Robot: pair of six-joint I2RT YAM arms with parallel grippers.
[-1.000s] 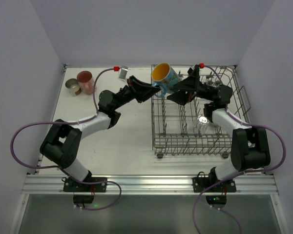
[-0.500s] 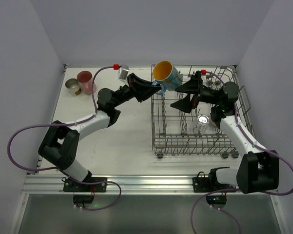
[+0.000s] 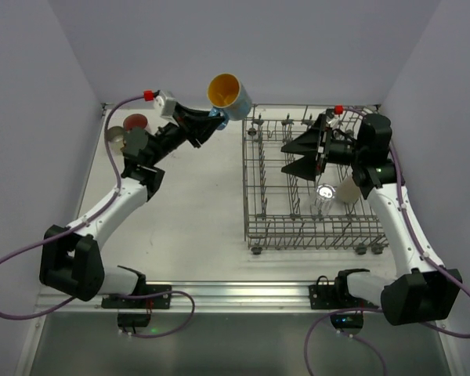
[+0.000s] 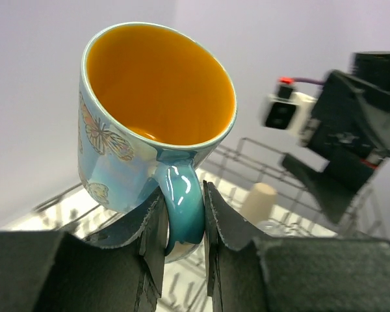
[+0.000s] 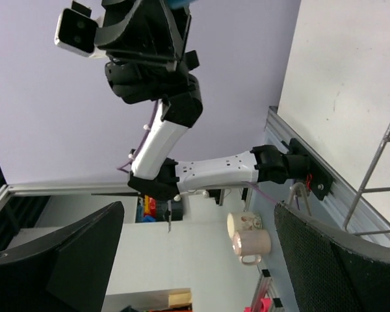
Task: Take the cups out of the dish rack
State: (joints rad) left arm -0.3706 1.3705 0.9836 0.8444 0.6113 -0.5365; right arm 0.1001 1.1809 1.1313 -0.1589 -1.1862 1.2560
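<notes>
My left gripper (image 3: 211, 123) is shut on the handle of the blue patterned mug (image 3: 229, 95), which has an orange inside. It holds the mug high, left of the dish rack (image 3: 254, 205), mouth tilted up. In the left wrist view the handle (image 4: 182, 203) sits pinched between both jaws, below the mug body (image 4: 127, 146). My right gripper (image 3: 299, 156) is open and empty above the rack's middle. A clear glass tumbler (image 3: 326, 197) and a plain beige cup (image 3: 348, 190) stand in the rack. A pink mug (image 3: 135, 123) and a tan cup (image 3: 115, 137) stand at the table's far left.
The left arm partly covers the pink mug and tan cup. The white walls close in at the back and sides. In the right wrist view the open gripper (image 5: 198, 260) frames the left arm (image 5: 214, 172) and two mugs (image 5: 248, 238) beyond the table's front rail.
The left gripper has carried the blue mug up and to the left, away from the rack. The right gripper has barely moved and is now clear of the mug.
</notes>
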